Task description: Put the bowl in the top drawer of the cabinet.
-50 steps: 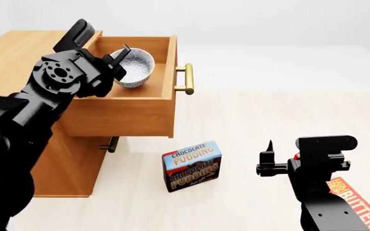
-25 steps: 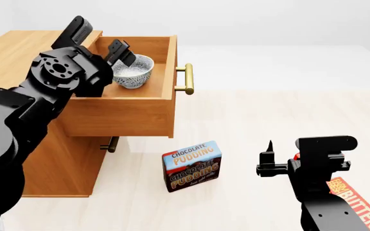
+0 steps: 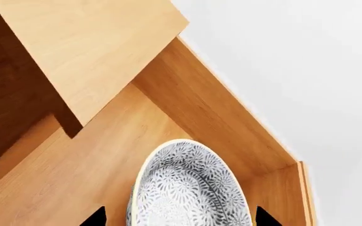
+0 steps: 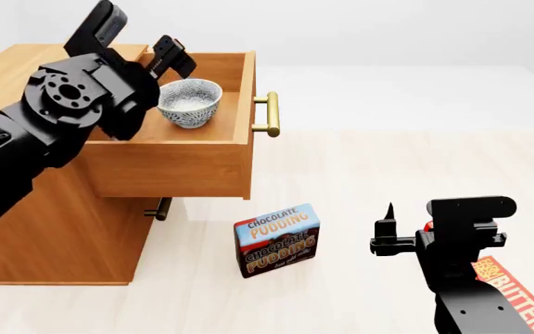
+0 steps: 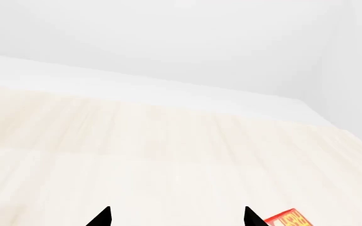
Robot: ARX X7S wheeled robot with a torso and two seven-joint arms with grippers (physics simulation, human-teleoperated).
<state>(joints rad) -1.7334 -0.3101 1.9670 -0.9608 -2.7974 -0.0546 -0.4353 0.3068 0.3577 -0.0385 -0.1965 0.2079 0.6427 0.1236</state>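
Left wrist view, bowl (image 3: 187, 188) interior pattern

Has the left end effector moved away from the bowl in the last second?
Yes. The left end effector has lifted up and back from the bowl, which sits in the top drawer.

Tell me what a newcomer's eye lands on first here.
First, the speckled bowl sitting in the pulled-out top drawer of the wooden cabinet, with the left pincer open just above it. Next, the chocolate pudding box standing on the pale floor below the drawer, and the right pincer hanging idle beside it.
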